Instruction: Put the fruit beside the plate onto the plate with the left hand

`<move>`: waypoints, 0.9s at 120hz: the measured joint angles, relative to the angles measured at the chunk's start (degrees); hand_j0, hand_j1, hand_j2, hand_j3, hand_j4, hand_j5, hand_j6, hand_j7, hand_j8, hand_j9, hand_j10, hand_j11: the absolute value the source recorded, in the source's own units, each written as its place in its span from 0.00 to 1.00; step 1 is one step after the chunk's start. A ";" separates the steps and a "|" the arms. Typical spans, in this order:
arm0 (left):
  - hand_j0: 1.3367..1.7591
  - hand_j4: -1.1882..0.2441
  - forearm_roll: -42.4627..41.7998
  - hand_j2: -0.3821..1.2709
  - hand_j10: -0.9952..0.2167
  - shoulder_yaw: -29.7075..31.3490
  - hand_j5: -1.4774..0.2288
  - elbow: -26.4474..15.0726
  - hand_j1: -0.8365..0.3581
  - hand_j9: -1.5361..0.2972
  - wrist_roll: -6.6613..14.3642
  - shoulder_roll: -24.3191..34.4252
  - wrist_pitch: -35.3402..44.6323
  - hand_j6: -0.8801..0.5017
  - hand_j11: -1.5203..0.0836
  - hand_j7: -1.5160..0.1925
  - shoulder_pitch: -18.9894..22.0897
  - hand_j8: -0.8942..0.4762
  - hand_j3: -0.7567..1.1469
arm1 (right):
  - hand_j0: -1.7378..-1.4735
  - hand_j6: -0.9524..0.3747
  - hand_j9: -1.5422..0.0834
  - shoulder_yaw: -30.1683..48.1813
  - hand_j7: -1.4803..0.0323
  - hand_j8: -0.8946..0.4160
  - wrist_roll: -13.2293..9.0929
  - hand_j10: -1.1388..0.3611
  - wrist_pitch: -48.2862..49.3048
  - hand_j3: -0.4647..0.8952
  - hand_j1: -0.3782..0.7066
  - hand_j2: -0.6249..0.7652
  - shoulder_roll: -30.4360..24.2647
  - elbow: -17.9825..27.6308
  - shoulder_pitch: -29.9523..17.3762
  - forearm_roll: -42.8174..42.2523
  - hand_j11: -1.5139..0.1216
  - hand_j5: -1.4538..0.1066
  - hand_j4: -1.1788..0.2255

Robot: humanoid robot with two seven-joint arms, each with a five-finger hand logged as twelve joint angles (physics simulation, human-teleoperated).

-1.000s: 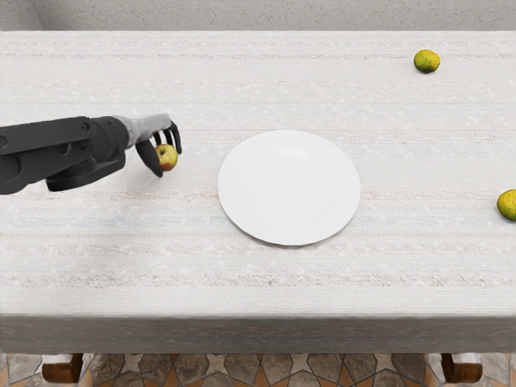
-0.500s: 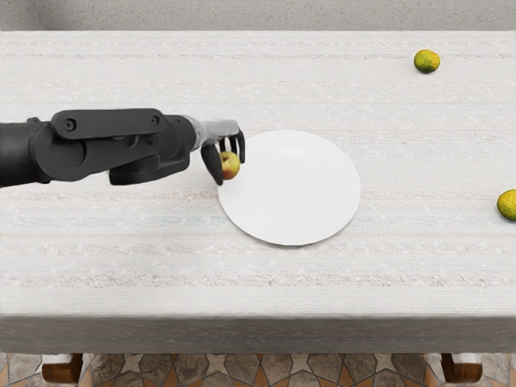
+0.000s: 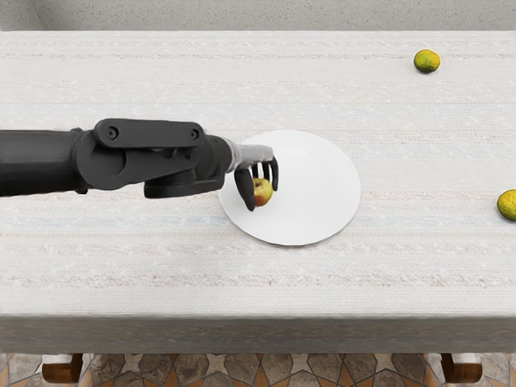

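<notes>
A small red-and-yellow apple (image 3: 263, 191) is held in my left hand (image 3: 258, 184), whose dark fingers curl around it. The hand and apple hover over the left part of the round white plate (image 3: 314, 193) in the middle of the table. My left arm (image 3: 121, 157) reaches in from the left edge. Whether the apple touches the plate I cannot tell. The right arm is out of view.
A yellow-green fruit (image 3: 426, 60) lies at the far right back of the table. Another one (image 3: 508, 205) sits at the right edge. The table's front edge runs along the bottom of the view.
My left hand has carried the apple to the right, from beside the plate's left rim to above the plate's left part. The arm reaches further in.
</notes>
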 joint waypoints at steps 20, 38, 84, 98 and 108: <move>0.75 0.45 -1.17 0.32 0.34 0.02 0.40 0.33 0.51 0.41 -0.03 0.03 -1.30 0.35 0.46 0.43 0.52 0.32 0.40 | 0.30 0.69 0.92 0.00 0.95 0.66 0.00 0.74 0.00 0.34 0.06 0.44 0.00 0.00 0.00 0.00 0.90 0.91 0.82; 0.76 0.55 -1.38 0.29 0.48 -0.10 0.54 0.90 0.63 0.54 -0.04 0.24 -1.69 0.40 0.61 0.57 -0.05 0.39 0.40 | 0.30 0.69 0.92 0.00 0.95 0.66 0.00 0.74 0.00 0.34 0.06 0.44 0.00 0.00 0.00 0.00 0.90 0.91 0.82; 0.76 0.64 -11.08 0.27 0.59 -8.71 0.65 -6.18 0.72 0.64 -0.09 29.29 -15.22 0.44 0.72 0.67 2.28 0.46 0.40 | 0.30 0.69 0.92 0.00 0.95 0.66 0.00 0.74 0.00 0.34 0.06 0.44 0.00 0.00 0.00 0.01 0.90 0.91 0.82; 0.76 0.64 -26.21 0.27 0.60 -9.75 0.66 -7.39 0.73 0.65 -0.10 40.04 -22.88 0.45 0.73 0.68 5.45 0.46 0.40 | 0.30 0.69 0.92 0.00 0.95 0.66 0.00 0.74 0.00 0.34 0.06 0.44 0.00 0.00 0.00 0.00 0.90 0.91 0.82; 0.76 0.65 -34.69 0.26 0.60 -9.98 0.66 -7.94 0.73 0.65 -0.10 44.05 -25.58 0.45 0.73 0.69 7.91 0.46 0.40 | 0.30 0.69 0.92 0.00 0.95 0.66 0.00 0.74 0.00 0.34 0.06 0.44 0.00 0.00 0.00 0.00 0.90 0.91 0.82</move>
